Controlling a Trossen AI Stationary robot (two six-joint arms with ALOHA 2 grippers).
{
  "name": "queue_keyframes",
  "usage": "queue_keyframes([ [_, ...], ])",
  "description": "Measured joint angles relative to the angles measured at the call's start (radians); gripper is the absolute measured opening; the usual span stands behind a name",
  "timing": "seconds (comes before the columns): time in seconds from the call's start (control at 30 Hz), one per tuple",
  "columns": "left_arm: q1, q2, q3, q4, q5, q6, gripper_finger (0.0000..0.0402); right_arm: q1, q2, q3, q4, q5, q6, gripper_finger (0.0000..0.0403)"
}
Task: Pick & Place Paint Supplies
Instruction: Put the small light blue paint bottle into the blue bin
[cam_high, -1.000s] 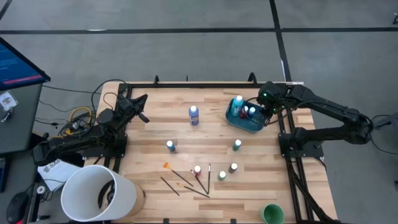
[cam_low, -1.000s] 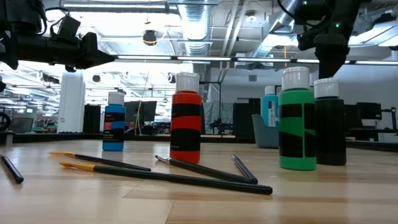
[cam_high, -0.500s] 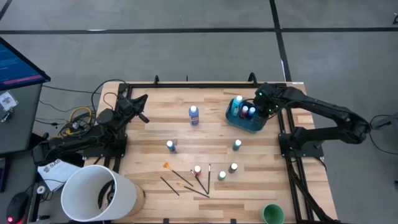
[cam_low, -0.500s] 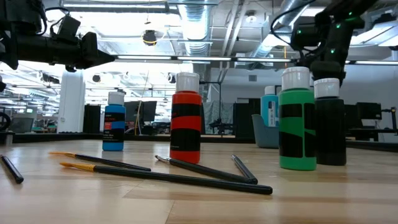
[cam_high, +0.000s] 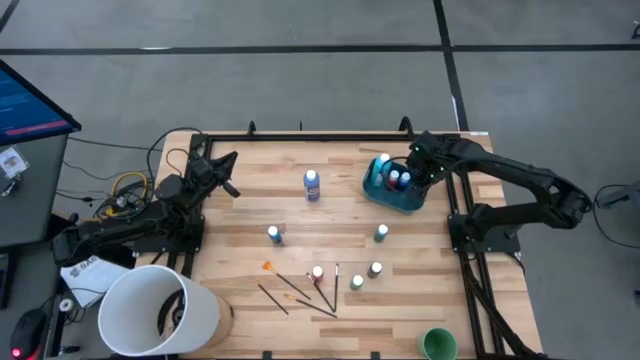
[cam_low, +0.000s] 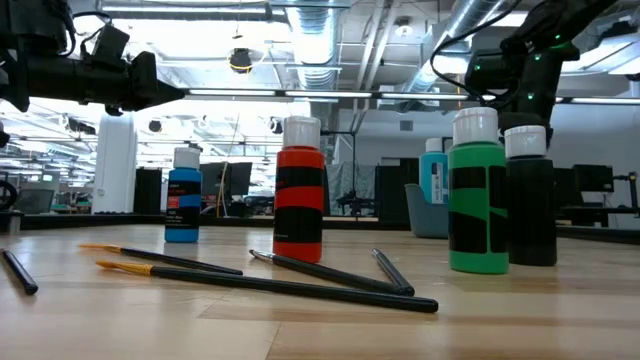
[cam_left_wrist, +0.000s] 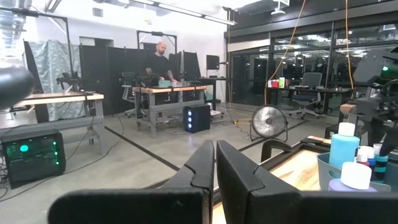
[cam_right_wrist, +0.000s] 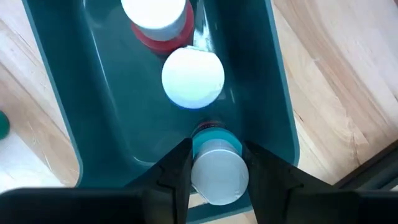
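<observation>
My right gripper (cam_high: 415, 173) hangs over the teal tub (cam_high: 385, 197), shut on a small white-capped paint bottle (cam_right_wrist: 216, 171). In the tub stand a tall blue bottle (cam_high: 383, 163), a red one (cam_right_wrist: 155, 15) and a blue one (cam_right_wrist: 193, 78). On the table stand another tall blue bottle (cam_high: 311, 184), a small blue one (cam_high: 274, 234), a green one (cam_high: 382, 233), and red (cam_high: 318, 272), green (cam_high: 357, 283) and dark (cam_high: 375, 269) ones by the brushes (cam_high: 300, 290). My left gripper (cam_high: 228, 170) waits, shut, at the far left corner. My right gripper pinches the small bottle between its two fingers, at the white cap (cam_right_wrist: 217, 177) and the teal neck just below it (cam_right_wrist: 211, 134). The fingers come from above, pointing down. The bottle hangs upright below them, inside the tub's walls; whether its base touches the tub floor is hidden.
A big white bucket (cam_high: 160, 310) stands at the near left corner and a green round thing (cam_high: 438, 345) at the near right edge. Bare wood lies between the tub and the tall blue bottle. The low view shows the red (cam_low: 298, 190), green (cam_low: 477, 195) and dark (cam_low: 528, 200) bottles close up.
My right gripper has moved a little down into the tub, carrying the bottle along. The left arm has kept still.
</observation>
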Motion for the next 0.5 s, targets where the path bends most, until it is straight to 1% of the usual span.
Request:
queue_keyframes([
  [0.2,0.000,0.000,0.000,0.000,-0.003,0.000,0.0008,0.000,0.020,0.002,0.043,-0.003,-0.019,0.0119],
  [0.5,0.000,0.000,0.000,0.000,-0.003,0.000,0.0008,0.000,0.019,0.001,0.039,-0.003,-0.018,0.0119],
])
